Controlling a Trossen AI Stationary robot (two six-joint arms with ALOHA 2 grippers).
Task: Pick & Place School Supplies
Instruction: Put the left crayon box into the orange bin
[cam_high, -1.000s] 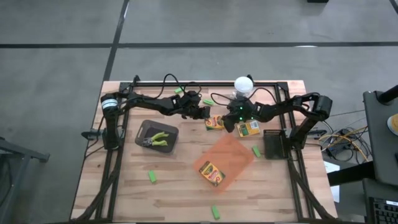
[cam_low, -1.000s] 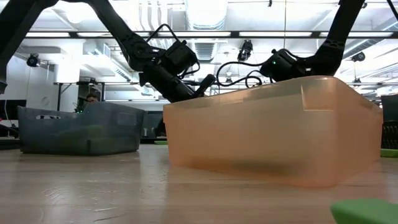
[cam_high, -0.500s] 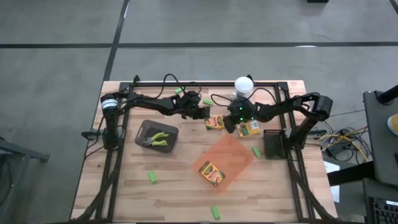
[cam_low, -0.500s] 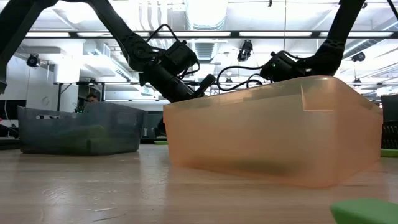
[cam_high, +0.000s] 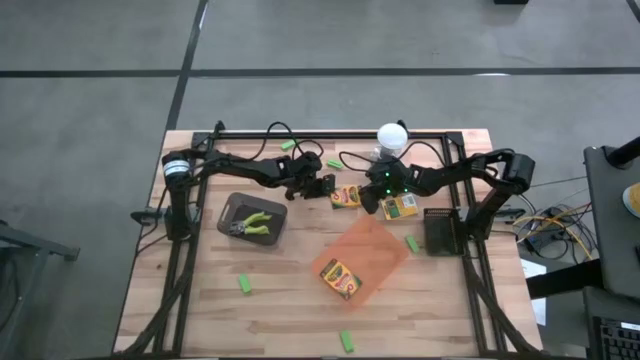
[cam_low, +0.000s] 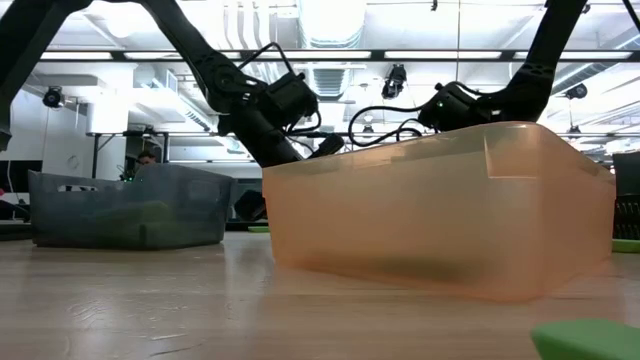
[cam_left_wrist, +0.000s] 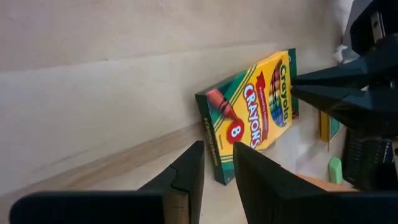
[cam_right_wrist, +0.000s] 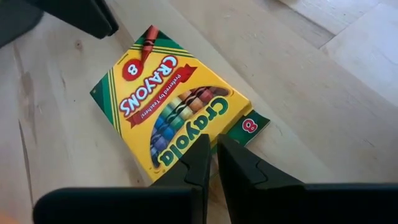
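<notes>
High view: a crayon box (cam_high: 346, 196) lies flat on the desk (cam_high: 280, 310) at the far middle, between the left hand (cam_high: 326, 186) and the right hand (cam_high: 373, 196); a second box (cam_high: 401, 208) sits under the right arm.

Low view: the orange translucent tray (cam_low: 440, 210) hides the box.

Left wrist view: the glossy cardboard box (cam_left_wrist: 250, 115) is seen just beyond the slightly parted, empty fingers (cam_left_wrist: 186, 171), its long axis slanting away.

Right wrist view: closed fingertips (cam_right_wrist: 208, 155) are placed at the box's (cam_right_wrist: 168, 112) end, gripping it.
</notes>
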